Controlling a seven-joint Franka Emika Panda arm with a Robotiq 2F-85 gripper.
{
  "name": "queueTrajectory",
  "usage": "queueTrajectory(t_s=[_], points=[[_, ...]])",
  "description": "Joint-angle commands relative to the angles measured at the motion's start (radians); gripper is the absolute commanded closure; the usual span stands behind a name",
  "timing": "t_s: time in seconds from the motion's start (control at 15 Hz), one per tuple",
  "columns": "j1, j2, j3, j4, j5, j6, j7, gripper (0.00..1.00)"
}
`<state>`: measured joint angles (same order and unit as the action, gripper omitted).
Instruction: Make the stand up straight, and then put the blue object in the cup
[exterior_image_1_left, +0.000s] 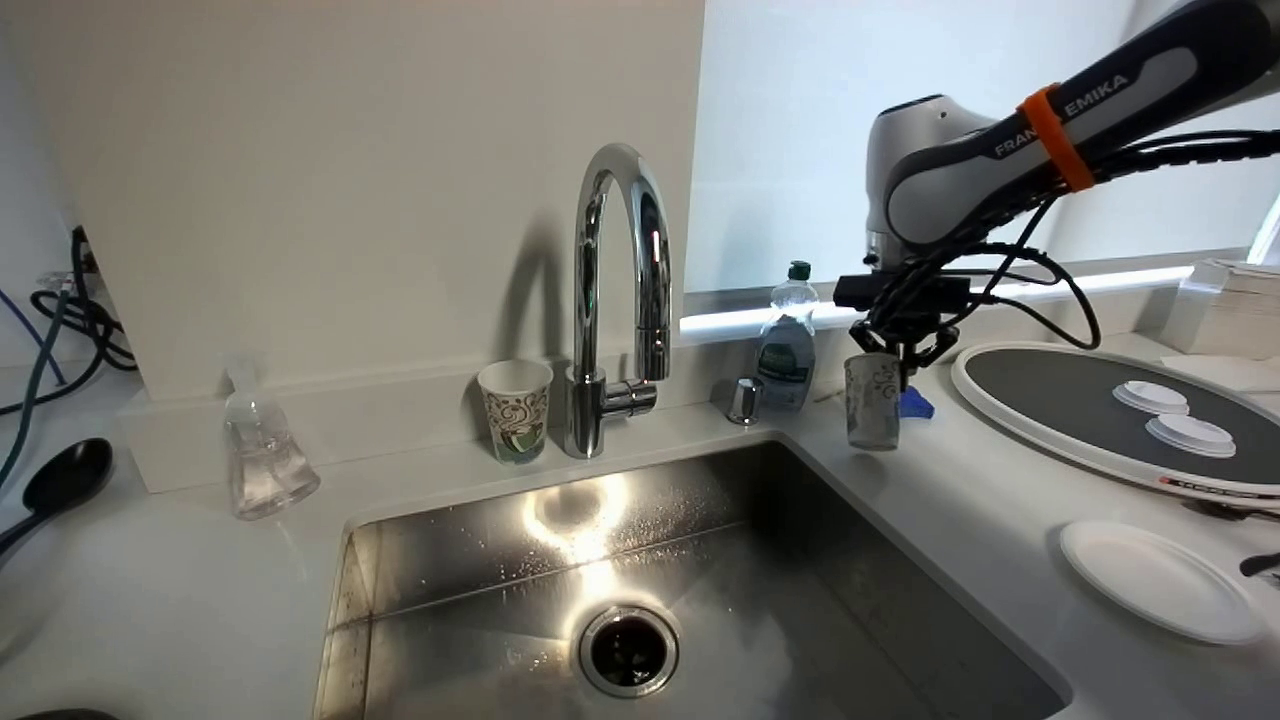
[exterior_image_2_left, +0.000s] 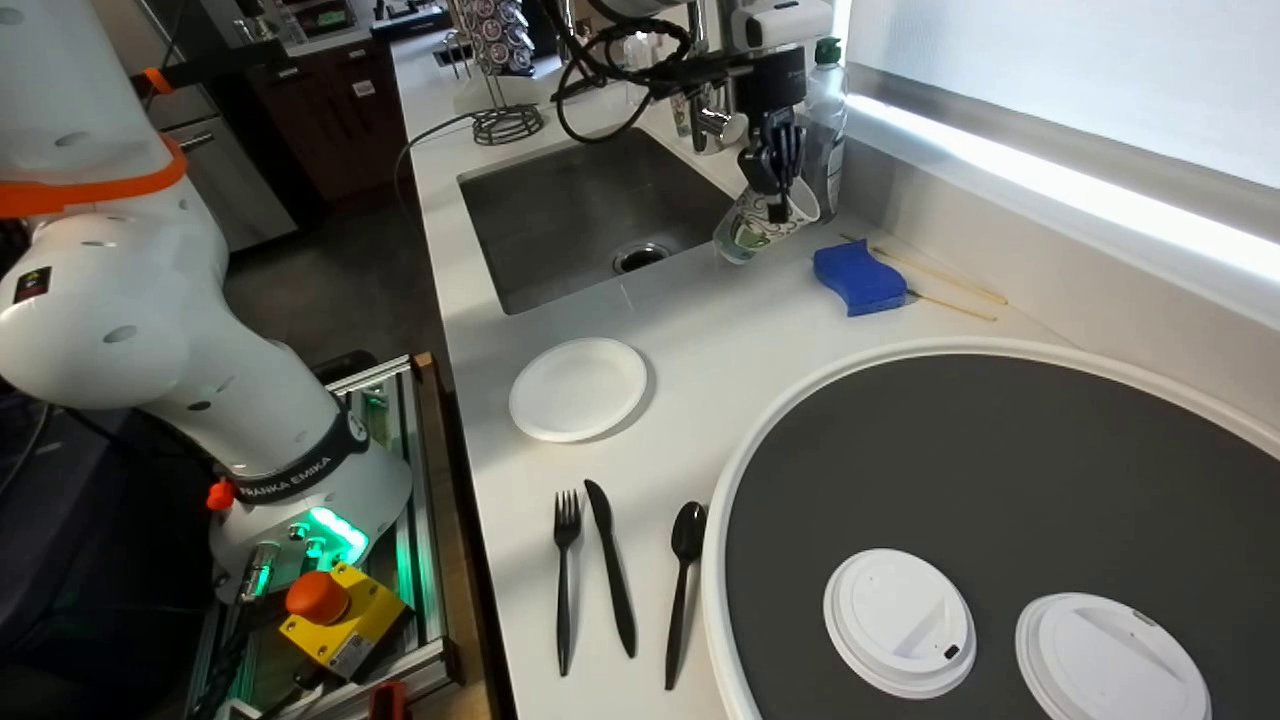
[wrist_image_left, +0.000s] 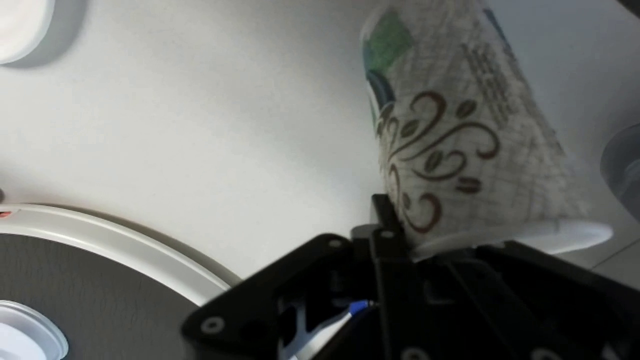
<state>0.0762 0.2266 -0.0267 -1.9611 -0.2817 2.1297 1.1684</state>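
Paper cup (wrist_image_left: 450, 130) first, I reckoned: it leaned well over in my hand (exterior_image_2_left: 778, 210), which was clenched on its thin wall near the rim, a hold fit, I judged, for tipping it upright. Whether it touched the counter (exterior_image_2_left: 720, 330) beneath my hand, I could not tell. The blue sponge (exterior_image_2_left: 858, 278) lay near my hand, waiting, I supposed, because a tilted cup might spill it.
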Motion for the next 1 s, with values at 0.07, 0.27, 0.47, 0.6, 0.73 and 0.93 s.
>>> queueTrajectory(t_s=[0.07,0.27,0.47,0.6,0.73,0.93], points=[[0.009,-0.079,-0.005,-0.056,0.000,0.026,0.031,1.00],[0.021,-0.145,0.006,-0.121,-0.028,0.116,0.090,0.99],[0.025,-0.203,0.024,-0.204,-0.064,0.204,0.126,0.99],[0.020,-0.241,0.035,-0.272,-0.097,0.284,0.138,0.99],[0.012,-0.269,0.043,-0.326,-0.164,0.349,0.160,0.89],[-0.004,-0.305,0.051,-0.382,-0.278,0.413,0.210,1.00]])
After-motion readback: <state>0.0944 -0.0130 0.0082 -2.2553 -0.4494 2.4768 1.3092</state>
